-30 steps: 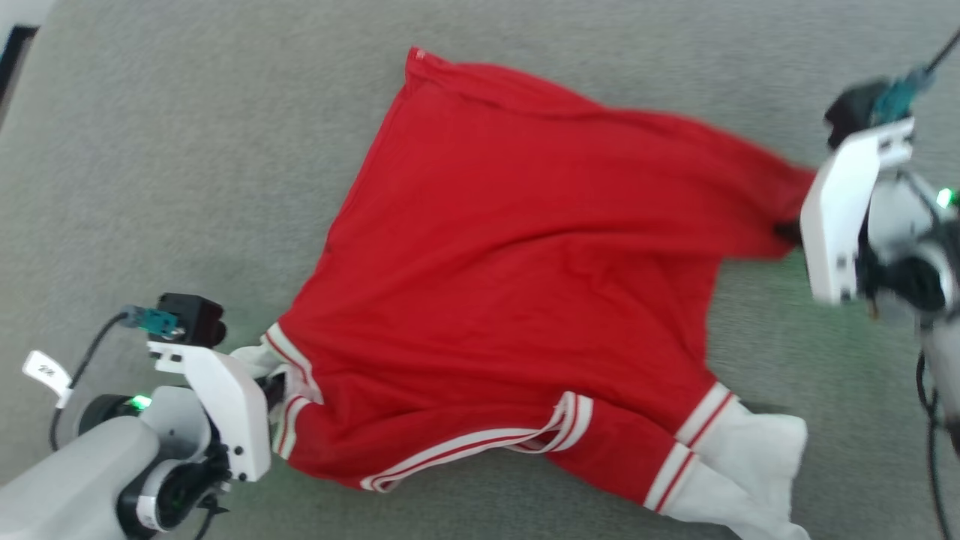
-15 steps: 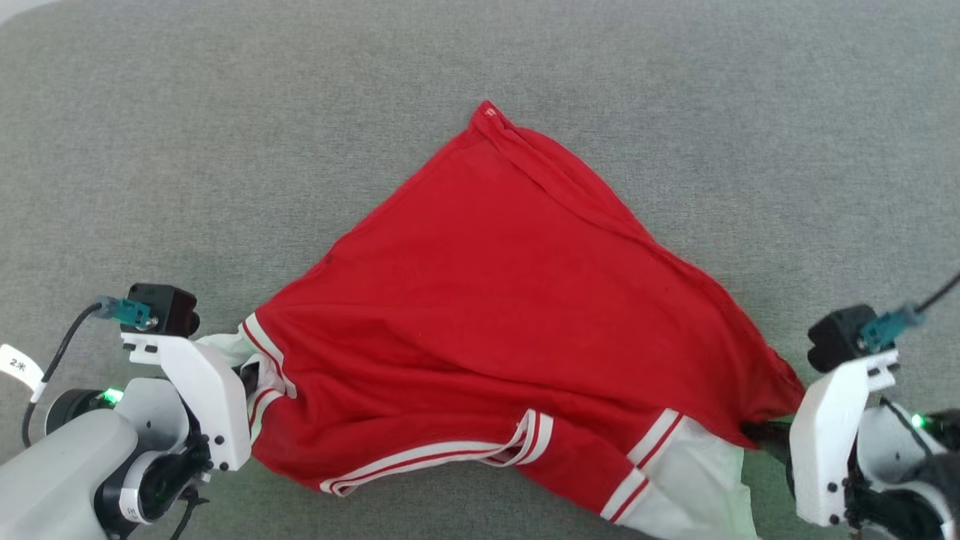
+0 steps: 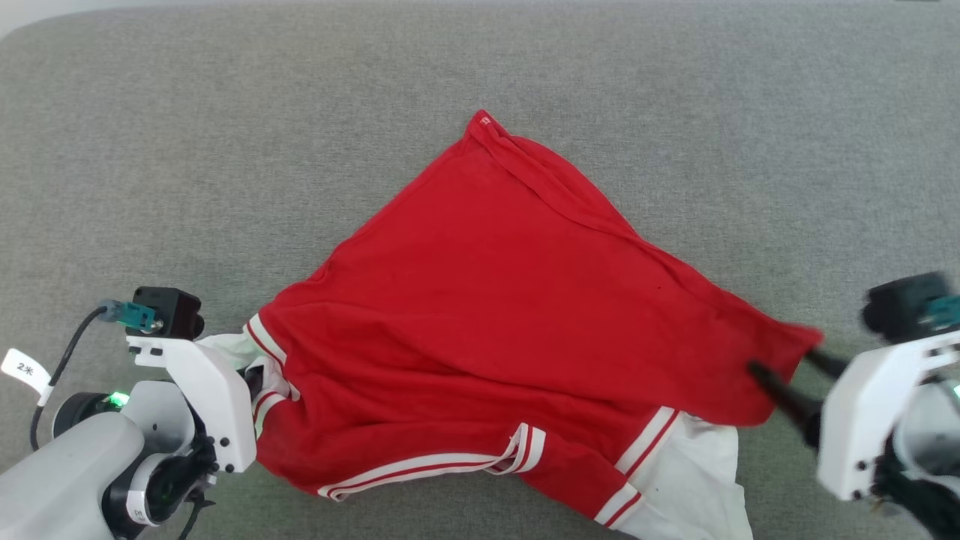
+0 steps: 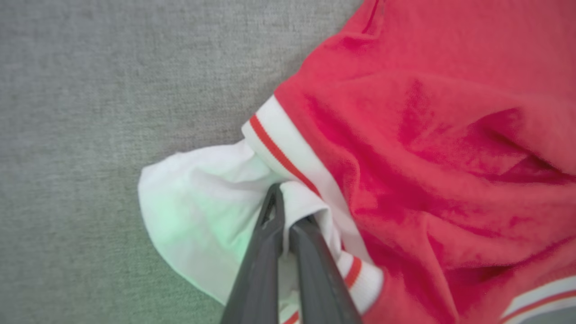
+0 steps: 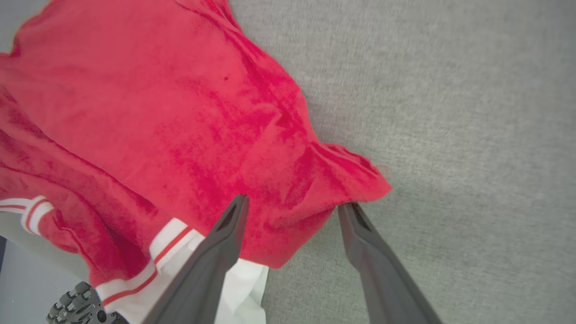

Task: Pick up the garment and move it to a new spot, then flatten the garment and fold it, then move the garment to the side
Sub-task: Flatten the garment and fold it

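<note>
Bright red thin-fabric garment (image 3: 510,315), a T-shirt with white short sleeves and striped trim, lay rumpled on the grey woven surface (image 3: 225,150) between the two grippers. The left gripper (image 4: 283,211) had its dark fingers pinched together on a fold of one white sleeve, the red body spreading away beyond it. The right gripper (image 5: 292,204) stood with fingers apart, a red hem corner lying loose between their tips.
</note>
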